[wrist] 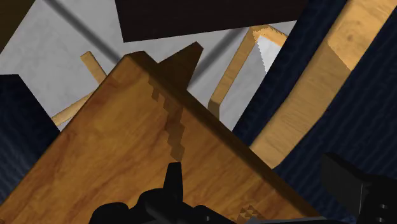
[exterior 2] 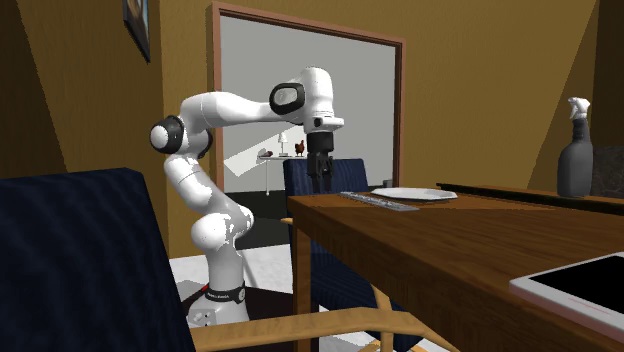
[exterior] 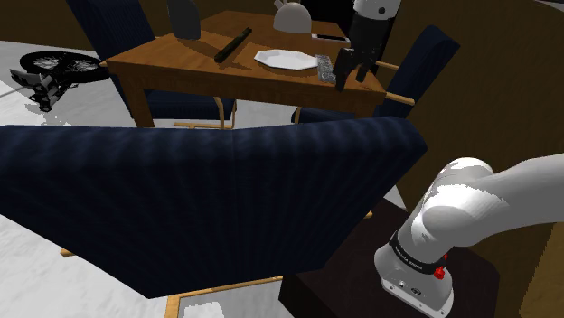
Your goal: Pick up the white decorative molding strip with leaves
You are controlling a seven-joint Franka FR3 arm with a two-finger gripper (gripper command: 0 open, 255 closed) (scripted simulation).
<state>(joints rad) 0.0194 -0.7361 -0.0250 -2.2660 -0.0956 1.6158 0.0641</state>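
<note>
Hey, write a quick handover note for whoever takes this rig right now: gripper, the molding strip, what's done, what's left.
Gripper: open, empty, hovering over the corner of the wooden table.
Molding strip: pale, patterned, lying flat on the table beside the white plate, untouched.
Done: nothing grasped yet.
Left: move over the strip, descend, close on it, lift.

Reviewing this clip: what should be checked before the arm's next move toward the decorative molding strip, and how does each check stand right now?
1. Hand open: ok; its fingers stand apart.
2. Strip located: ok; it lies flat on the table beside the plate.
3. Hand above strip: not ok; it hangs off to one side, by the table corner.
4. Strip touching plate: cannot tell.
5. Strip in grasp: not ok; nothing sits between the fingers.
</note>
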